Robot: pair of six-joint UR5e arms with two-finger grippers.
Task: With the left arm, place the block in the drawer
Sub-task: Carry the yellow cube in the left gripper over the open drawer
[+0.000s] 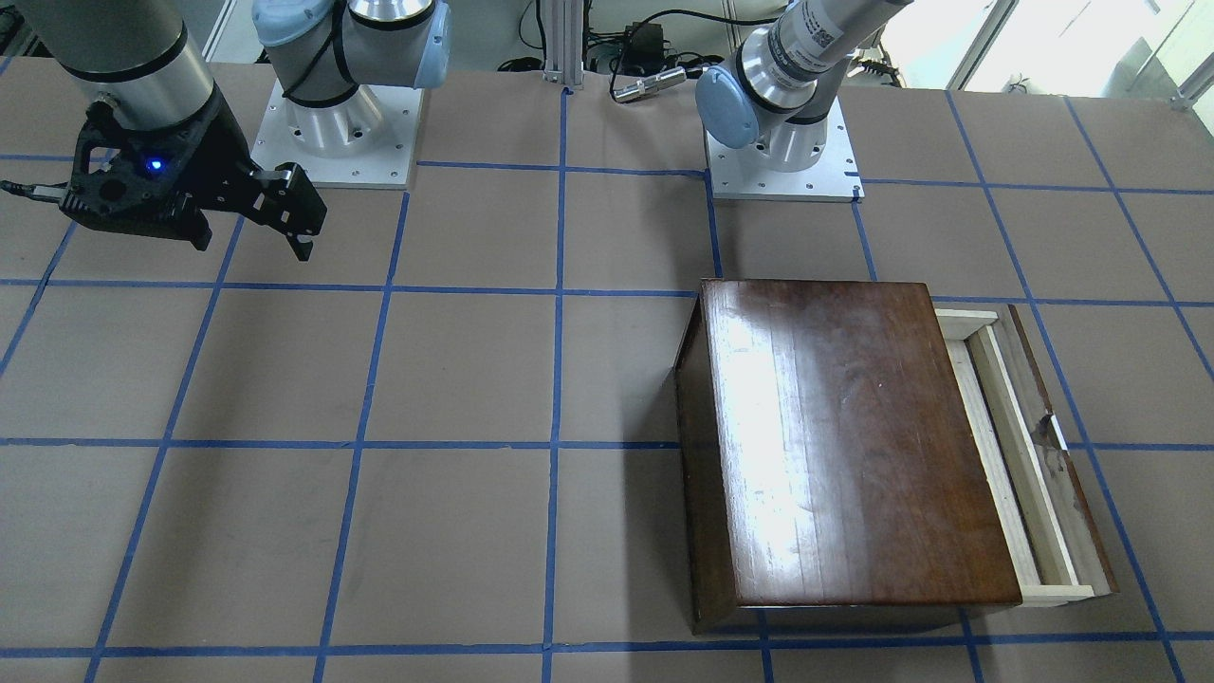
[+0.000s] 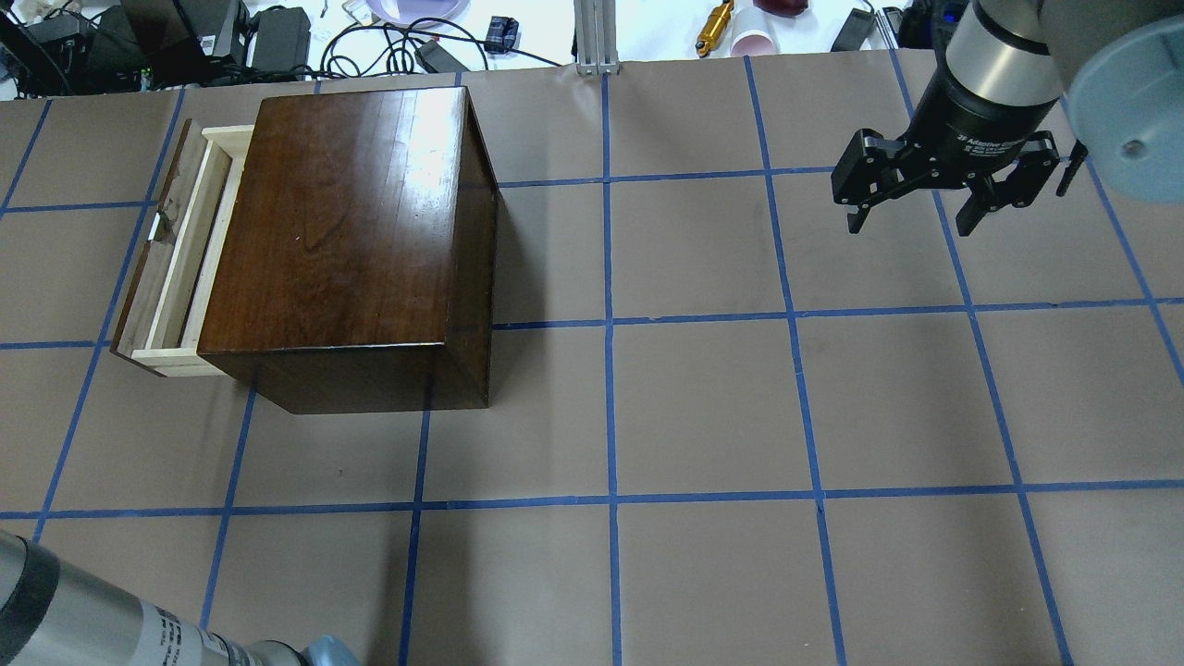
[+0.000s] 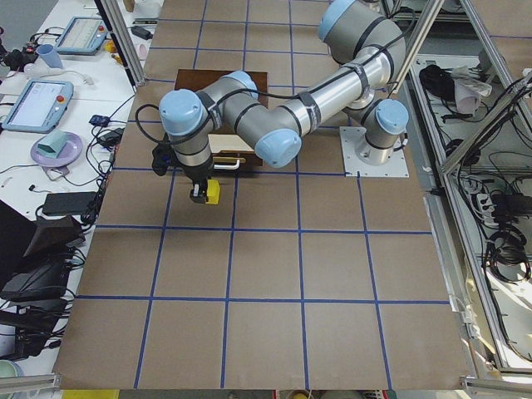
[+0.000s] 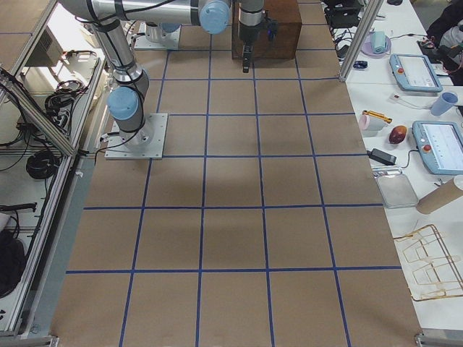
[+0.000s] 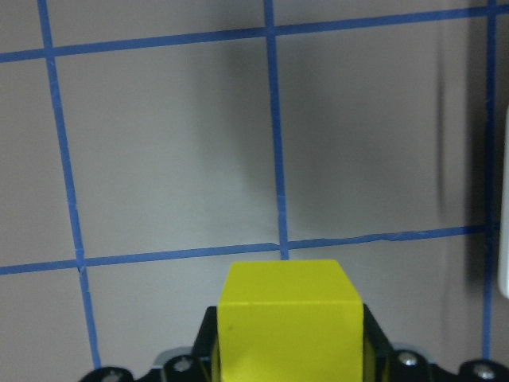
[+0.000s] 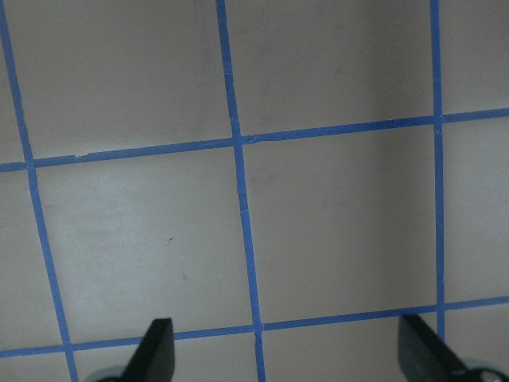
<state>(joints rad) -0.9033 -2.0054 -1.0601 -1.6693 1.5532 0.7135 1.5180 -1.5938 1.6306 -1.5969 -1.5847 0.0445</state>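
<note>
The yellow block (image 5: 288,318) fills the bottom of the left wrist view, with my left gripper (image 5: 288,354) shut on it. From the table's left end, the left gripper (image 3: 203,193) holds the block (image 3: 213,193) high over the table, a short way out from the drawer's dark front. The drawer (image 2: 180,250) of pale wood stands partly pulled out of the dark-brown box (image 2: 342,231), and nothing shows in its visible strip (image 1: 1005,446). My right gripper (image 2: 925,208) hangs open and empty, far from the box, its fingertips (image 6: 155,354) wide apart.
Brown table paper with a blue tape grid covers the whole surface. The two arm bases (image 1: 782,161) stand on white plates at the robot's side. Cables, cups and tablets (image 3: 37,104) lie on benches beyond the table edge.
</note>
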